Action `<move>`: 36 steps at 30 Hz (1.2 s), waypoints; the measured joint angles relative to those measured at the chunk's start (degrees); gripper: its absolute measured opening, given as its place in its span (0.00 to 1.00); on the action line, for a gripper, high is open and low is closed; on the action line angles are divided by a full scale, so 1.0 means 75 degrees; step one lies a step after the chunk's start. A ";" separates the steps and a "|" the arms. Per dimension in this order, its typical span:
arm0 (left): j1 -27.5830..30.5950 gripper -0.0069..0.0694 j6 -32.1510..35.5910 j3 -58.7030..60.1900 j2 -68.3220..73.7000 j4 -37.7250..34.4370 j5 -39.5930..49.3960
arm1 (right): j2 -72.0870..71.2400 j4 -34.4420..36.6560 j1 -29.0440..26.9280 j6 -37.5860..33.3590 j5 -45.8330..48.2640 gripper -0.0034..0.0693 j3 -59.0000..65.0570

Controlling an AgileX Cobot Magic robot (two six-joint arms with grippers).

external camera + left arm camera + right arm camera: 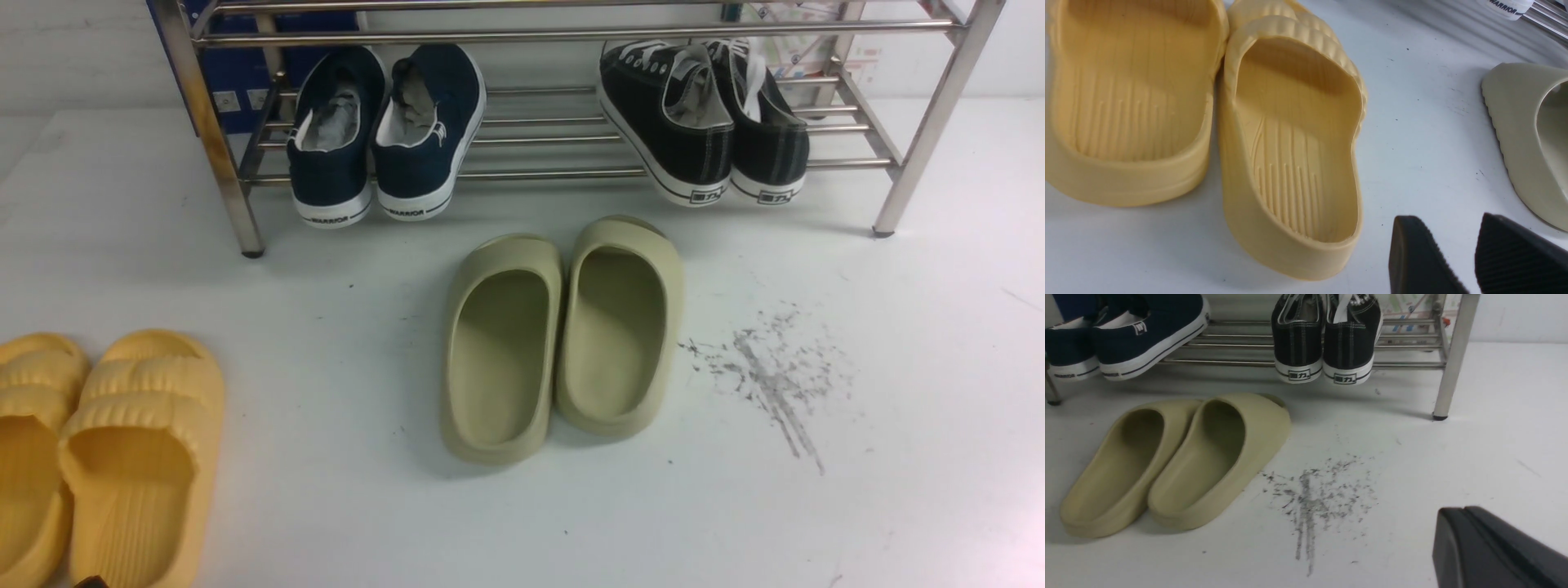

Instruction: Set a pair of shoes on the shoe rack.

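Black sneakers [706, 122] both sit on the shoe rack's [939, 106] lower bars, heels hanging off the front edge, just beside its right leg. Navy WARRIOR pair [384, 135] on the same shelf by the rack's left leg. Olive slippers [563, 335] on the desk [898, 457] in front of the rack. Left pincer [1457, 253] open, empty, near the yellow slippers [1290, 139]. Right pincer [1470, 539] closed, empty.

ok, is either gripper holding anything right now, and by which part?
Nothing is held. The left gripper is open over bare table beside the yellow slippers. The right gripper is shut and empty. The black canvas sneakers sit on the shoe rack.
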 joint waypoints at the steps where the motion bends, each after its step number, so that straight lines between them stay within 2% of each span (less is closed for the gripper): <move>1: 0.0000 0.40 0.0000 0.0000 0.0000 0.0000 0.0000 | -0.0106 -0.0161 0.0000 0.0000 -0.0245 0.05 0.0168; 6: 0.0000 0.40 0.0000 0.0000 0.0000 0.0000 0.0000 | -0.0846 -0.0784 -0.0007 0.0500 -0.1225 0.05 0.1273; 8: 0.0000 0.40 0.0000 0.0000 0.0000 0.0000 0.0000 | -0.1245 -0.1224 -0.0007 0.1317 -0.1568 0.06 0.1952; 11: 0.0000 0.40 0.0000 0.0000 0.0000 0.0000 0.0000 | -0.1451 -0.1677 -0.0007 0.2032 -0.1614 0.06 0.2444; 12: 0.0000 0.40 0.0000 0.0000 0.0000 0.0000 0.0000 | -0.1587 -0.2042 -0.0007 0.2587 -0.1486 0.06 0.2847; 14: 0.0000 0.40 0.0000 0.0000 0.0000 0.0000 0.0000 | -0.1628 -0.2188 -0.0007 0.2793 -0.1052 0.06 0.2962; 17: 0.0000 0.40 0.0000 0.0000 0.0000 0.0000 0.0000 | -0.1628 -0.2251 -0.0007 0.2693 -0.0758 0.07 0.2937; 25: 0.0000 0.40 0.0000 0.0000 0.0000 0.0000 0.0000 | -0.1628 -0.1939 -0.0007 0.0806 -0.0614 0.07 0.2906; 36: 0.0000 0.40 0.0000 0.0000 0.0000 0.0000 0.0000 | -0.1628 -0.1727 -0.0007 0.0594 -0.0608 0.08 0.2906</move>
